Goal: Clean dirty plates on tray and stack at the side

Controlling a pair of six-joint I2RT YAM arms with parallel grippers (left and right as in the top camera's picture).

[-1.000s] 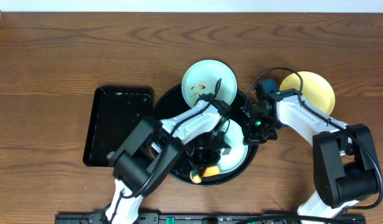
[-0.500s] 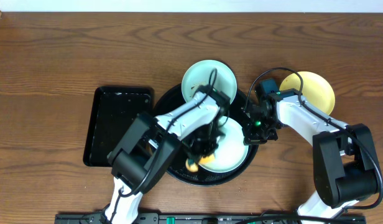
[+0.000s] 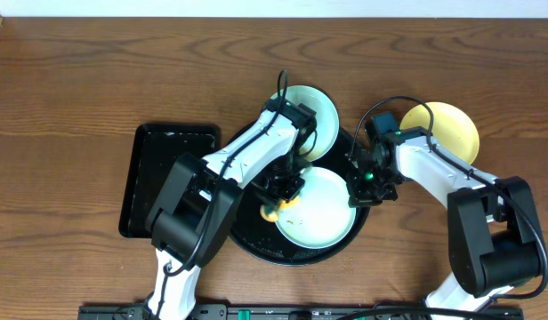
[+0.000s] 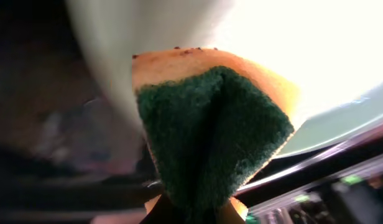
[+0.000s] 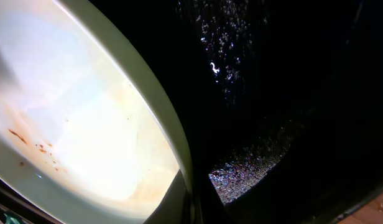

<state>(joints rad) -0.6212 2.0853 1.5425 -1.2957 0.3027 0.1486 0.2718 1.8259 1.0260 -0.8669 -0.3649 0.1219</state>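
Overhead, the yellow plate (image 3: pixel 452 129) is sitting off the tray (image 3: pixel 247 242) at upper right, the upper blue plate (image 3: pixel 320 111) waiting; left wrist, the left gripper (image 4: pixel 191 210) is clamping a sponge (image 4: pixel 210 124); right wrist, the right gripper (image 5: pixel 190 208) is pinching the smeared blue plate (image 5: pixel 86 118) by its rim.

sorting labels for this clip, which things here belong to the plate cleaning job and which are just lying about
Part of the job:
- large round glossy black tray
- near pale blue round plate, in that tray
- far pale blue round plate, at the tray's far rim
- pale yellow round plate, on the table
- yellow sponge with green scouring pad

Just lying about:
- smaller rectangular black tray
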